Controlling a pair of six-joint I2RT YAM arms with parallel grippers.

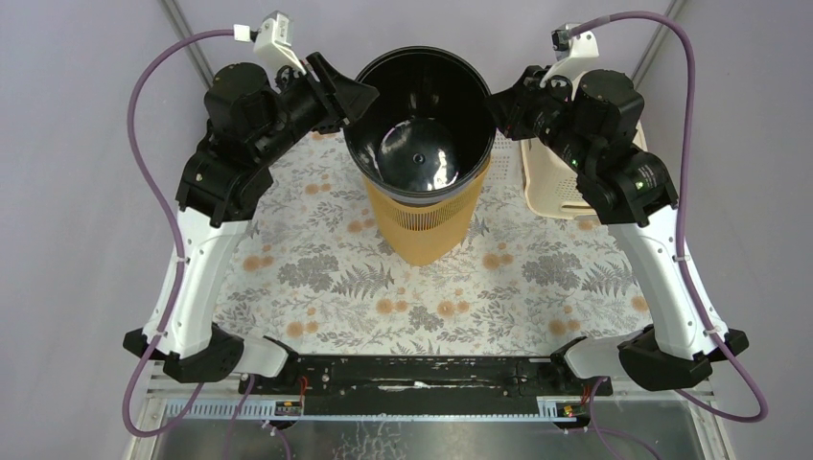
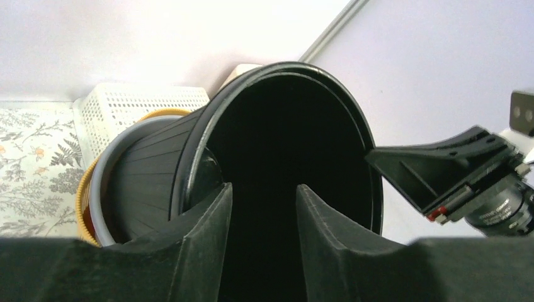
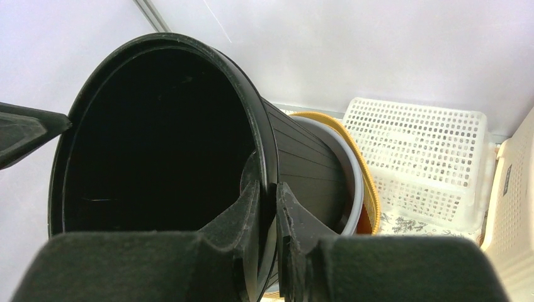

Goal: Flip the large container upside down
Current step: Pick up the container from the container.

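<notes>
**Black bucket pinched on one side only**

Black plastic, mouth up: the bucket (image 1: 420, 144) stands at the far middle of the cloth (image 1: 316, 278), seated inside a grey bin (image 3: 356, 182) that sits in turn in an orange bin (image 1: 422, 235). Its long axis runs straight up and down, and its glossy floor shows in the overhead view.

The bucket lies squarely between the two arms, its rim level with both wrists. The right gripper (image 3: 267, 189) meets the rim from the right and is pressed together on it, one finger inside the wall and one outside, with the lip running up through the narrow slit between them. The left gripper (image 2: 261, 192) faces the opposite side of the rim, but its fingers stand spread. The dark interior fills the gap between them, and the rim passes by the outer finger without being pinched.

Both arms are equally near, so reach does not decide which one acts; only the right one has hold. My judgement is that the flip depends on the vertical axis. The bucket must first rise clear of the stack along that axis, since tipping it while nested would likely drag the bins over. A white basket (image 3: 428, 157) lies just behind and to the right, so it would crowd a roll that way.
</notes>
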